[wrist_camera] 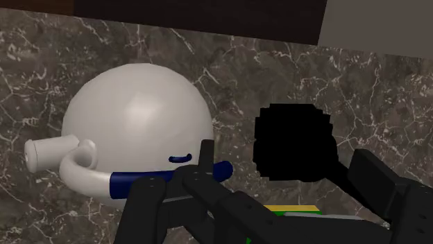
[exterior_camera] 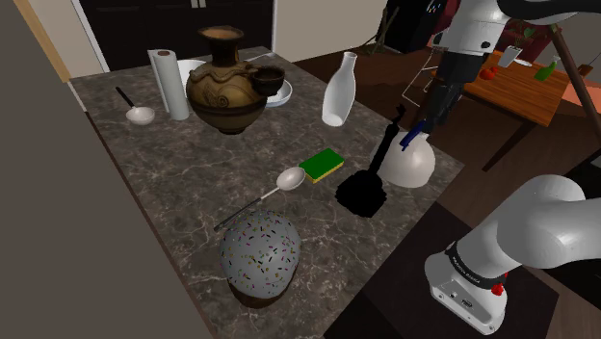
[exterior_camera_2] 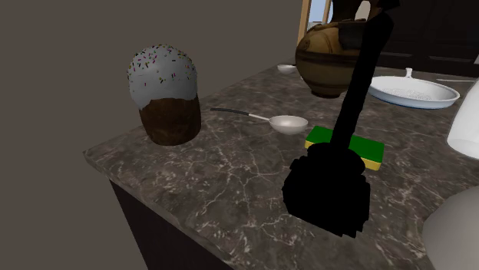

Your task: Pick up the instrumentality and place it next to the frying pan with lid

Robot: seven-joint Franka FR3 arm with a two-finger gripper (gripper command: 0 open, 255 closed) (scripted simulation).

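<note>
A black brush (exterior_camera: 361,194) stands on the marble counter (exterior_camera: 164,164), its bushy head down and its long handle leaning up; it is large in the second exterior view (exterior_camera_2: 325,189). Right beside it sits a round white vessel (exterior_camera: 409,166) with a short spout and a blue handle (wrist_camera: 125,181). My black gripper (exterior_camera: 415,138) hangs just over that vessel's handle, open, its fingers (wrist_camera: 202,158) apart and touching nothing. In the wrist view the gripper (wrist_camera: 284,161) has the white vessel (wrist_camera: 139,111) and the brush head (wrist_camera: 295,142) below it. The white frying pan (exterior_camera_2: 414,93) lies behind the brown urn.
A sprinkled cake (exterior_camera: 259,258) stands near the front edge, with a spoon (exterior_camera: 287,180) and a green-yellow sponge (exterior_camera: 323,165) between it and the brush. A brown urn (exterior_camera: 224,85), a paper roll (exterior_camera: 170,85), a white bottle vase (exterior_camera: 341,91) and a ladle (exterior_camera: 138,113) stand further back.
</note>
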